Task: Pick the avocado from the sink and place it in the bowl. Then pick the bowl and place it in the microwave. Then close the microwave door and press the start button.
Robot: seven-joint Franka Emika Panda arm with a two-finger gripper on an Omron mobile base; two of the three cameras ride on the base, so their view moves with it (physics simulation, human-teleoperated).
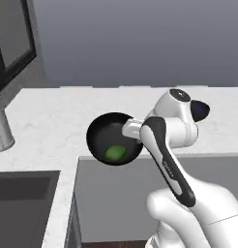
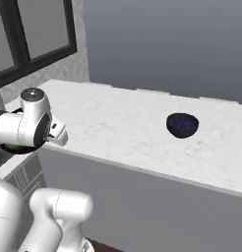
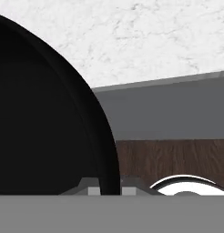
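The glossy black bowl (image 1: 107,133) hangs in the air over the front edge of the white marble counter (image 1: 53,121). The bright-green avocado (image 1: 115,153) lies inside it, near its front. My gripper (image 1: 126,130) is shut on the bowl's right rim. In the hand view the rim of the bowl (image 3: 41,127) runs down between the two fingertips (image 3: 89,187) of my gripper (image 3: 107,189). In the right base view a sliver of the bowl (image 2: 15,146) shows behind my hand (image 2: 56,132). The dark sink (image 1: 24,191) lies at the lower left. The microwave is out of view.
A small dark blue bowl (image 2: 182,124) stands on the counter to the right. A grey metal cylinder (image 1: 1,127) stands by the sink. A dark-framed pane (image 2: 34,34) is on the left wall. Grey cabinet fronts (image 3: 168,109) and wood floor (image 3: 173,157) lie below the counter edge.
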